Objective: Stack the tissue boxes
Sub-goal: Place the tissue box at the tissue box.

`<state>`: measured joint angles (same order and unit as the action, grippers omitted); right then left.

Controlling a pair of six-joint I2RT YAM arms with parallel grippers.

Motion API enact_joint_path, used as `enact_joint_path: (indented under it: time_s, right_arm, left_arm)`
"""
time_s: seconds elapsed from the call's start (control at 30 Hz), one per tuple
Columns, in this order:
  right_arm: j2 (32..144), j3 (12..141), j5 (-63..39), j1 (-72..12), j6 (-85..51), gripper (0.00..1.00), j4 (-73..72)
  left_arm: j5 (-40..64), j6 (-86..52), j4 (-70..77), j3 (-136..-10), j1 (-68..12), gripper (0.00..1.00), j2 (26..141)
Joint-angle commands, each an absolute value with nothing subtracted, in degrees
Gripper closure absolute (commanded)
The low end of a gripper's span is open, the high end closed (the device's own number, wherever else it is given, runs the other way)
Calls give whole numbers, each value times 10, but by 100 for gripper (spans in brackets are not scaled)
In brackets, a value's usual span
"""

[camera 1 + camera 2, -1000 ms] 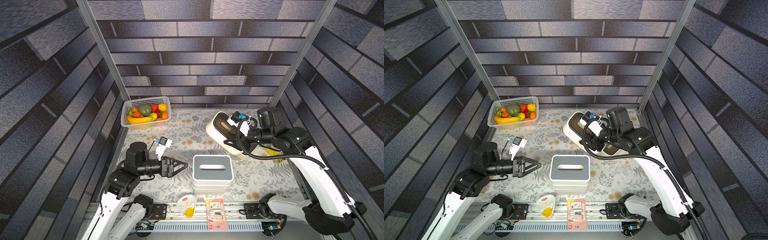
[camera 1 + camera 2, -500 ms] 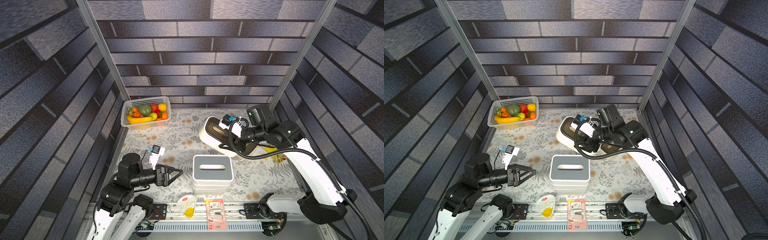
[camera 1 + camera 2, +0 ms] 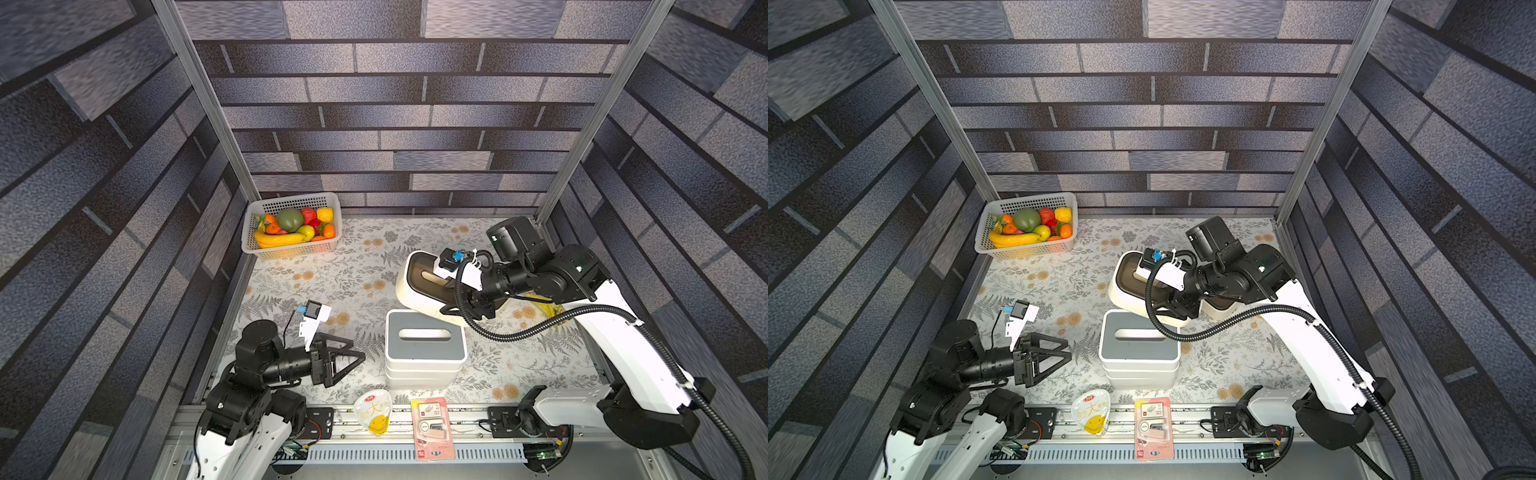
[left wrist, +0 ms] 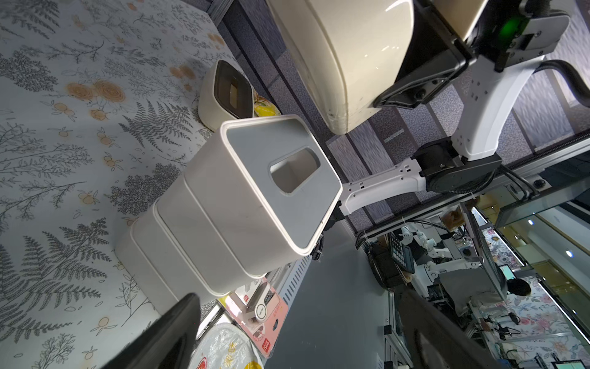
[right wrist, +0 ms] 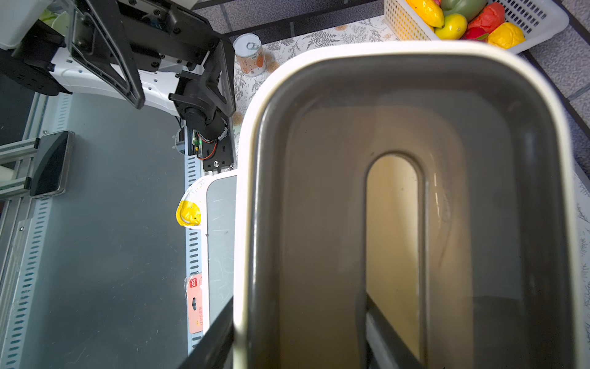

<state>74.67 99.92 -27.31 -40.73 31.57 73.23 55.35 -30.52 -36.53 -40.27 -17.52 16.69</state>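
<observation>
A stack of three grey-lidded tissue boxes (image 3: 424,347) (image 3: 1140,347) (image 4: 255,195) stands near the table's front middle. My right gripper (image 5: 297,326) is shut on a cream tissue box with a dark brown lid (image 3: 419,282) (image 3: 1129,284) (image 5: 408,191), one finger through the lid slot and the other outside the wall. This box hangs tilted above and just behind the stack. A second brown-lidded box (image 4: 228,92) (image 3: 1219,309) sits on the table behind, mostly under the right arm. My left gripper (image 3: 357,350) (image 3: 1068,350) (image 4: 298,306) is open and empty, left of the stack.
A white basket of fruit (image 3: 291,245) stands at the back left corner. A snack pack with a yellow smiley (image 3: 374,413) and a pink card pack (image 3: 432,428) lie on the front rail. A can (image 5: 252,57) and a yellow bag (image 3: 544,309) are also on the table.
The right arm has carried the brown-lidded box left and forward, toward the stack. The left arm has drawn back toward the front, its gripper still open.
</observation>
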Motion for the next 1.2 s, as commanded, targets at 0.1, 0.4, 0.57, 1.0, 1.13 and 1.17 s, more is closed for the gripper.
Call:
enact_joint_path:
  time_s: [0.1, 0.4, 0.57, 1.0, 1.13, 1.17]
  right_arm:
    - [741, 1043, -297, -423, 350, 61, 761]
    - [731, 1025, -294, -452, 350, 61, 773]
    - [743, 1038, -271, -482, 348, 61, 787]
    - [775, 1054, -209, -544, 333, 61, 810]
    - [780, 1061, -196, -556, 318, 60, 812]
    - [780, 1062, -194, -559, 319, 61, 811]
  left_arm:
    - [566, -301, -329, -397, -168, 0, 104]
    - [563, -301, -325, -394, -163, 0, 88]
    - [573, -302, -322, -393, -149, 0, 94]
    - [604, -302, -310, -388, -113, 0, 112]
    - [612, -303, -308, -387, -112, 0, 121]
    - [611, -303, -308, -387, -112, 0, 122]
